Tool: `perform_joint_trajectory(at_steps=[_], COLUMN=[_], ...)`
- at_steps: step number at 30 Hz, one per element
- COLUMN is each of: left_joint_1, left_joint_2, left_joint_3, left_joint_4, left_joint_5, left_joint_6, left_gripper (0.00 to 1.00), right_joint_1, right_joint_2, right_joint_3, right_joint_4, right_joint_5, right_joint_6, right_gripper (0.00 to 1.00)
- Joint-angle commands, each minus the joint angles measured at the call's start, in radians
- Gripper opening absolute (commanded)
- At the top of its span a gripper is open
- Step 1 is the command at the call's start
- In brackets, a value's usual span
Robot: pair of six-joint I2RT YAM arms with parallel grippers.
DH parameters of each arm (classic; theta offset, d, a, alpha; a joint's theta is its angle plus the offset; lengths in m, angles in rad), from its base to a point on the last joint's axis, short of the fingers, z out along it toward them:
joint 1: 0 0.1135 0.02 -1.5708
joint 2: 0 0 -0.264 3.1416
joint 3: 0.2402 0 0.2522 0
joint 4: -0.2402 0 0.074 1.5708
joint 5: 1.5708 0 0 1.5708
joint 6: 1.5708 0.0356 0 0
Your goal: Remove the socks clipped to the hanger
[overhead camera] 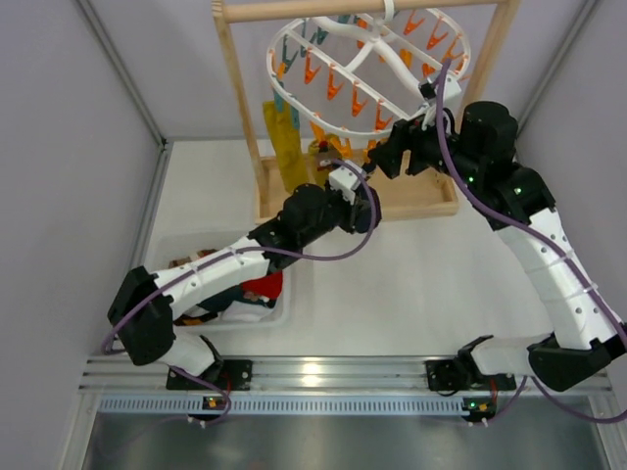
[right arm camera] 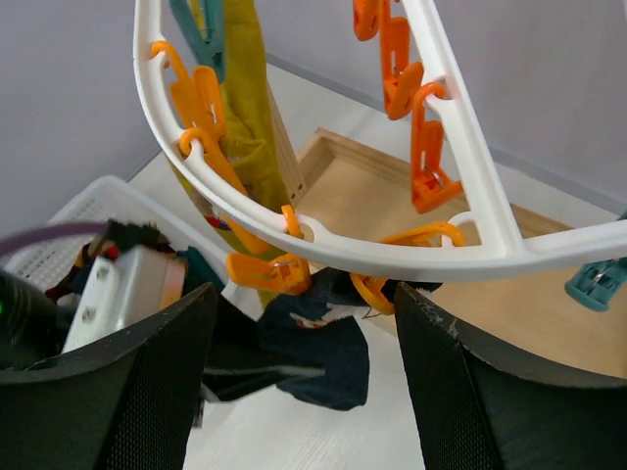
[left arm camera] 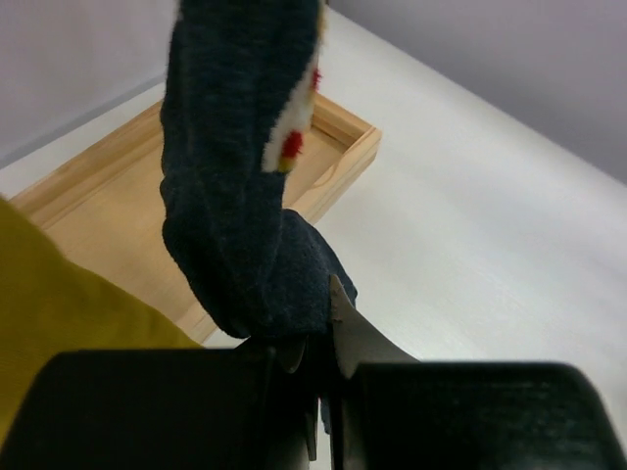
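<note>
Navy sock (left arm camera: 245, 196) hung clipped to the hanger (right arm camera: 323, 238), its side pinched by the left gripper (left arm camera: 315, 343). The right gripper (right arm camera: 304, 323) gaped empty under the rim. A yellow sock (right arm camera: 245, 108) was clipped too; a red sock (overhead camera: 263, 287) lay in the basket (overhead camera: 282, 321), so seemingly partway done.

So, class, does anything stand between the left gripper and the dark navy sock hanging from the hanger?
Nothing visible does. The left gripper is shut on the side of the dark navy sock, fabric pinched between its fingers. The sock's top runs out of the left wrist view.
</note>
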Motion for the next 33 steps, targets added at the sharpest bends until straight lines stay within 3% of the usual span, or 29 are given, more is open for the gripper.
perform_joint_trajectory(at_steps=[1,9,22,33], left_joint_1=[0.08,0.177,0.224,0.238], left_joint_2=[-0.07,-0.092,-0.087,-0.099], left_joint_3=[-0.036,-0.064,-0.079,-0.084], left_joint_4=[0.034,0.035,0.035,0.034], left_joint_5=[0.232,0.456,0.51,0.541], left_joint_6=[-0.084,-0.169,-0.219,-0.242], left_gripper=[0.0,0.0,0.0,0.0], right_joint_1=[-0.046,-0.103,-0.204,-0.218], right_joint_2=[-0.013,-0.06,-0.105,-0.027], right_joint_3=[0.001,-0.128,-0.286,-0.257], right_joint_4=[0.046,0.2,0.446,0.517], right_joint_5=[-0.176,-0.336,-0.5,-0.613], right_joint_6=[-0.014,-0.003,0.009,-0.064], right_gripper=[0.71,0.72,0.68,0.66])
